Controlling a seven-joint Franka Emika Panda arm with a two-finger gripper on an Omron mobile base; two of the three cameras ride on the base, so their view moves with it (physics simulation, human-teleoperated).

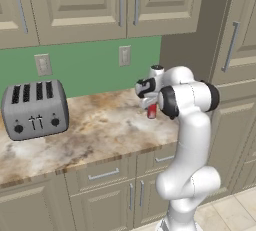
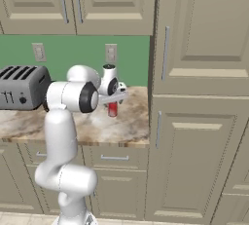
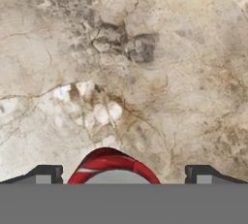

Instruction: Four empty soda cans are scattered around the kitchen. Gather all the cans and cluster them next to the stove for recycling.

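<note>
Red soda can [image 3: 111, 166] right under the hand, standing upright on the counter [image 3: 145, 72] near the tall cabinet [image 2: 199, 121], jaws wide apart either side, probably light, thin-walled and dentable, so best pinched gently mid-body.

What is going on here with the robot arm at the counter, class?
A white robot arm reaches over the tan marbled counter with its hand pointing down above a small red soda can. The hand is open, its fingertips on either side of the can's rim, and nothing is gripped yet. The can stands upright near the tall cabinet. A grey toaster sits further along the counter.
</note>
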